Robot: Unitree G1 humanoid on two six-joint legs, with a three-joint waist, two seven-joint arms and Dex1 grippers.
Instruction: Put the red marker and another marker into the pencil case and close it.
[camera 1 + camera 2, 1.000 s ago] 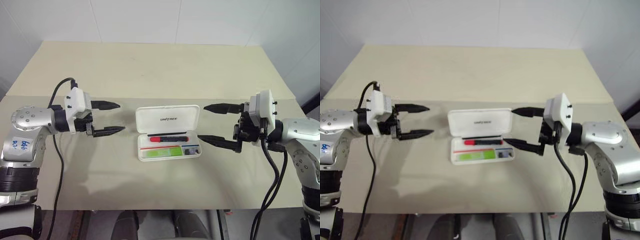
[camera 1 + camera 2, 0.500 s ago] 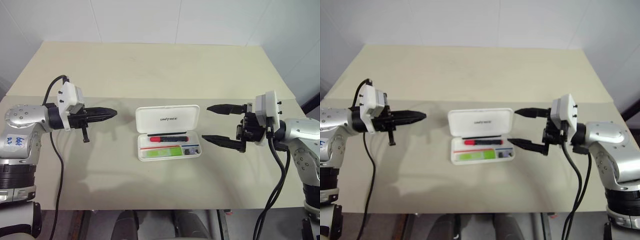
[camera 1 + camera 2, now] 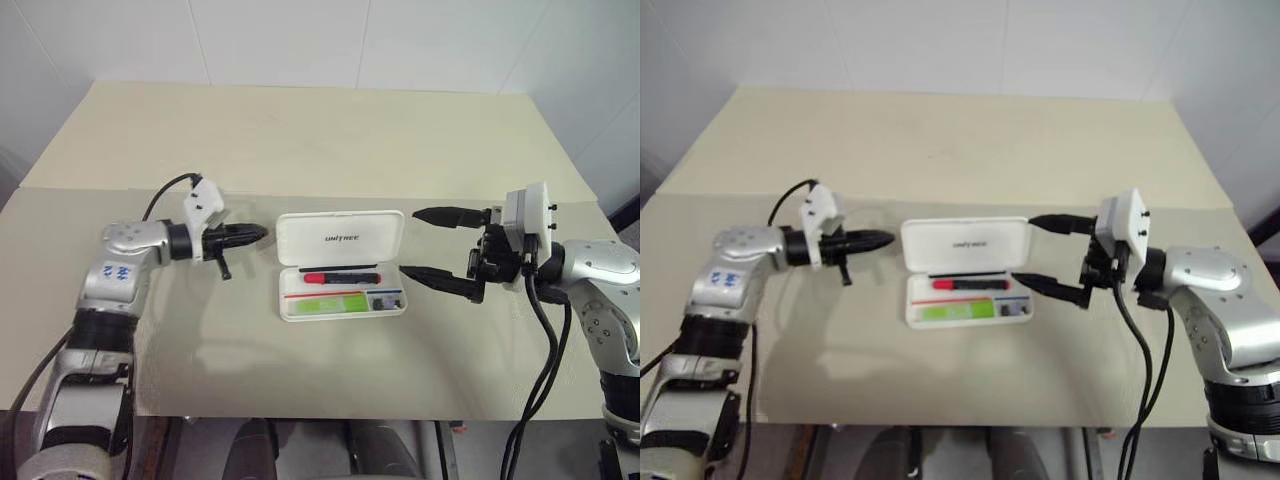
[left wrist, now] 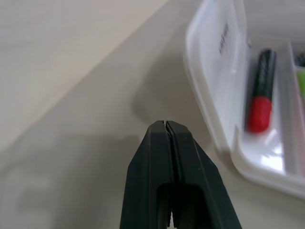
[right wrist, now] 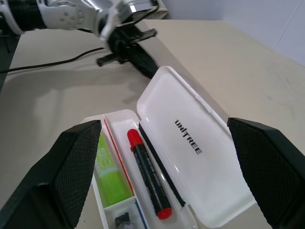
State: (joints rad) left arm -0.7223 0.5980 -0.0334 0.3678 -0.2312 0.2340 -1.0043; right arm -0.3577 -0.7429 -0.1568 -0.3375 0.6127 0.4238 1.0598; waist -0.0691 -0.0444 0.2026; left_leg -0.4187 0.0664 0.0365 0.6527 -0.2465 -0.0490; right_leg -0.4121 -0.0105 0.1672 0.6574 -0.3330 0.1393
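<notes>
The case (image 3: 342, 266) lies open on the worktop (image 3: 300, 130), the highlighter (image 3: 328, 304) in its front tray and the red marker (image 3: 340, 277) behind it. The left gripper (image 3: 255, 235), closed and empty, points at the lid. The right gripper (image 3: 425, 245) is wide open beside the case.

"UNITREE" in black on the pencil case (image 5: 190, 143) lid

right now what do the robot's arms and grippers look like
Both arms are silver-grey metal with black joint bands. Each wrist carries a white camera block feeding a black cable. The left gripper and right gripper each have two tapered black fingers; the right's pads are cross-hatched. The left arm bears a white sticker with blue handwriting.
</notes>
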